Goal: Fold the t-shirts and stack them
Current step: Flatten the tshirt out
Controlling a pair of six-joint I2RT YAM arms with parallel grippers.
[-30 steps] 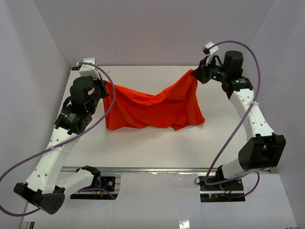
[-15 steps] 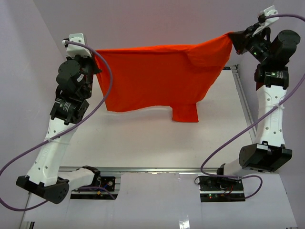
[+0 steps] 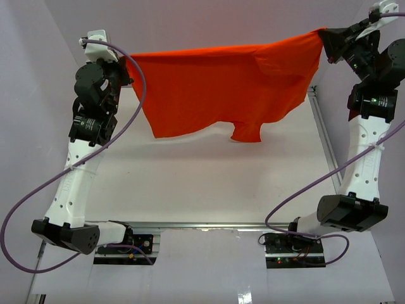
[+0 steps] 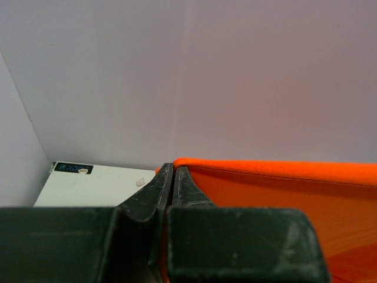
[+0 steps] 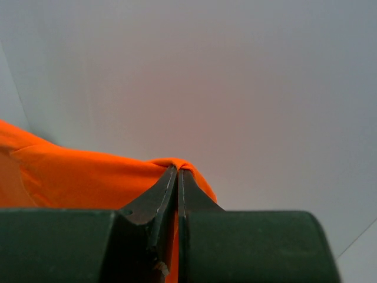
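Note:
The orange-red t-shirt (image 3: 218,85) hangs spread out in the air above the far half of the table, stretched between both grippers, with a sleeve drooping at its lower middle. My left gripper (image 3: 126,62) is shut on the shirt's left top corner; the left wrist view shows its jaws closed on the cloth edge (image 4: 247,177). My right gripper (image 3: 324,35) is shut on the right top corner; the right wrist view shows the cloth (image 5: 88,174) bunched over its closed tips (image 5: 177,171).
The white table (image 3: 209,183) lies below the shirt, with a metal rail along its right edge (image 3: 324,136) and near edge. Grey walls enclose the left, back and right sides. Both arms stand raised at the table's sides.
Both grippers have lifted the shirt off the table and pulled apart, so it went from slack and draped to stretched and hanging; over the last half second they rose slightly higher.

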